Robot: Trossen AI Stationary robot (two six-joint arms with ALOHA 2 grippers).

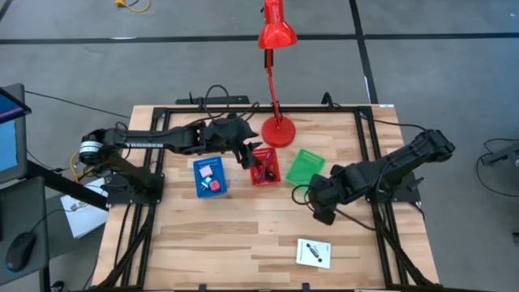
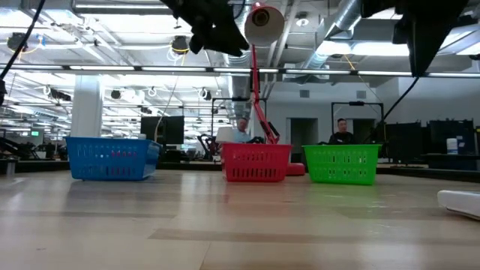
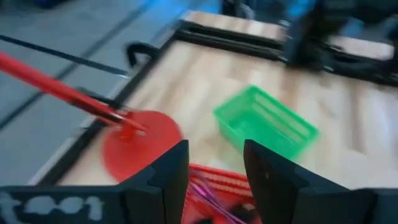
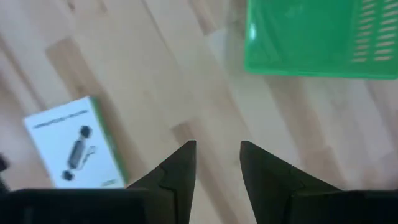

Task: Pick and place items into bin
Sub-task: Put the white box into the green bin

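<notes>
Three small bins stand mid-table: blue (image 1: 209,177), red (image 1: 263,166) and green (image 1: 305,166). A pink cube (image 1: 215,185) and a small white piece (image 1: 206,171) lie in the blue bin. The red bin holds dark stick-like pieces (image 1: 265,170) and a maroon cord (image 3: 208,190). A white card with a black mark (image 1: 314,252) lies flat near the front edge and also shows in the right wrist view (image 4: 74,144). My left gripper (image 3: 214,168) is open and empty above the red bin's left edge (image 1: 246,156). My right gripper (image 4: 217,158) is open and empty above bare table (image 1: 322,207), between the green bin and the card.
A red desk lamp stands on its round base (image 1: 278,130) just behind the red bin, its stem leaning back beyond the far edge. In the low view the bins stand in a row: blue (image 2: 112,159), red (image 2: 256,163), green (image 2: 343,163). Bare wood lies in front of them.
</notes>
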